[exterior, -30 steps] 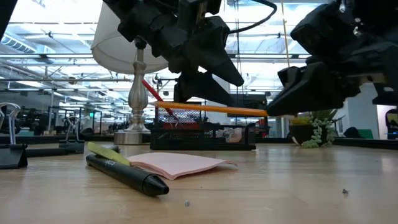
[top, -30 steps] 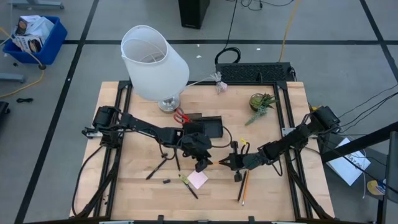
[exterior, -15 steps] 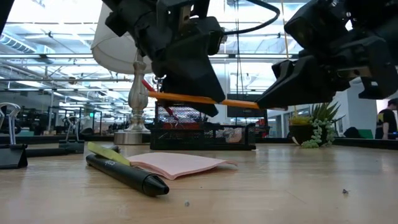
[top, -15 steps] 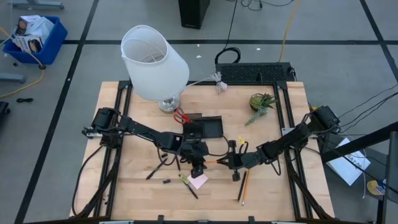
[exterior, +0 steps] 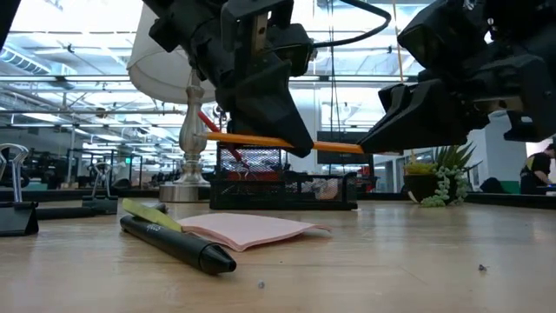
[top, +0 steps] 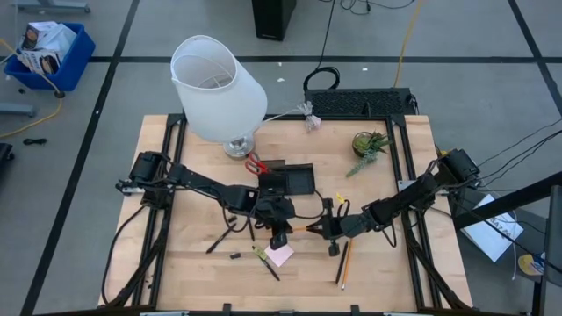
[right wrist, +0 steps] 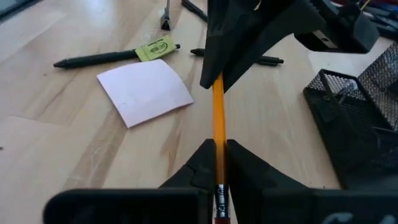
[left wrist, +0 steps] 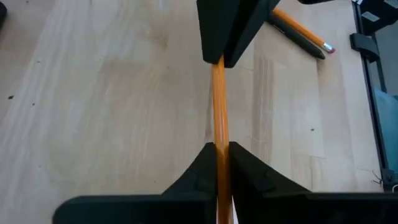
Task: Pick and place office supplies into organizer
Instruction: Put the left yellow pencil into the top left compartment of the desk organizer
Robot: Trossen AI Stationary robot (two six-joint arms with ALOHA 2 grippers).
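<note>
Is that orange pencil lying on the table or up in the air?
In the air. The orange pencil hangs level above the table, pinched between the left tool and right tool.

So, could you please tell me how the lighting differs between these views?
Low view: bright ceiling lights behind leave both arms as dark silhouettes, though the orange pencil stays readable. High view: even light, soft shadows. Wrist views: evenly lit wood, the pink sticky-note pad clear.

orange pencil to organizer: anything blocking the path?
Nothing visible does. The orange pencil hangs above the table, gripped by both the left tool and the right tool. The organizer sits just beyond, with only bare table between.
</note>
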